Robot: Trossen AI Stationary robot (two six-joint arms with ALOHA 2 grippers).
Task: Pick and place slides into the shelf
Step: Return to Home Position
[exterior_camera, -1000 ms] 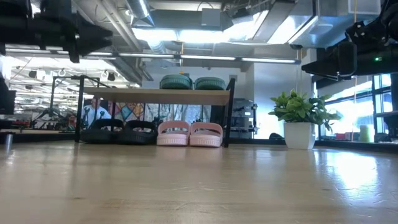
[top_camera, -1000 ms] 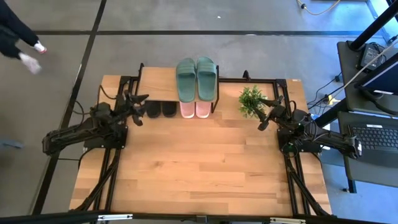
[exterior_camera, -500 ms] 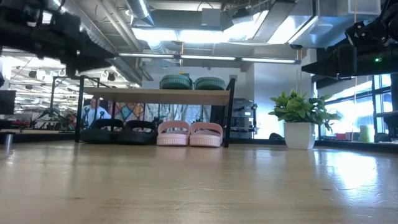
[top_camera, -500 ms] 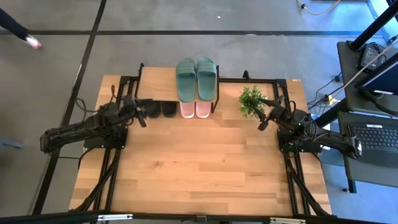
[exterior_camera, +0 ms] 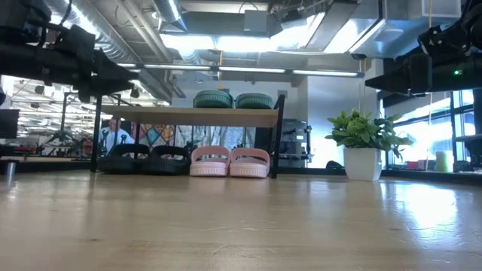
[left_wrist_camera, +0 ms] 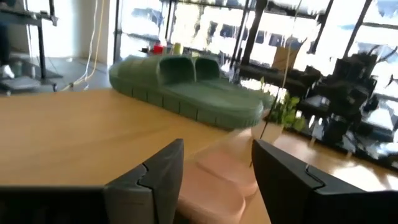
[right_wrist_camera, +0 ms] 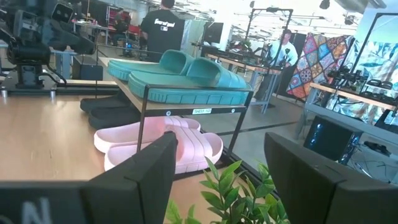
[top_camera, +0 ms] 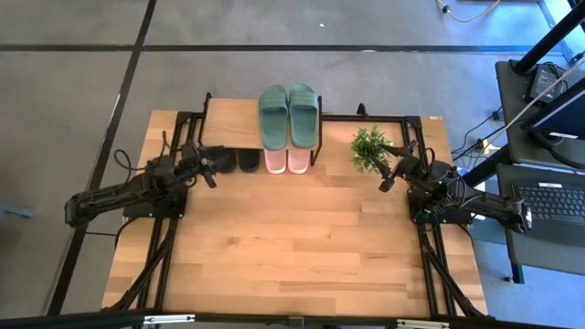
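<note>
Honestly, nothing is reading cleanly here. A little white label (right_wrist_camera: 206, 111) is sitting on the front bar of the shelf (right_wrist_camera: 180, 112), but it's coming out too tiny. White print (right_wrist_camera: 163, 23) is showing on the back of a person (right_wrist_camera: 163, 40) in a dark shirt, too blurry to make out.

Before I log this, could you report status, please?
Left gripper open, by shelf. Right gripper open, by plant. Green slides on top; pink, black beneath.

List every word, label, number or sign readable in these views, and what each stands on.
No text can be read well enough to quote.
White label on the shelf's front bar, right wrist view: too small to read.
White print on a person's dark top, right wrist view: blurred, unreadable.
</note>
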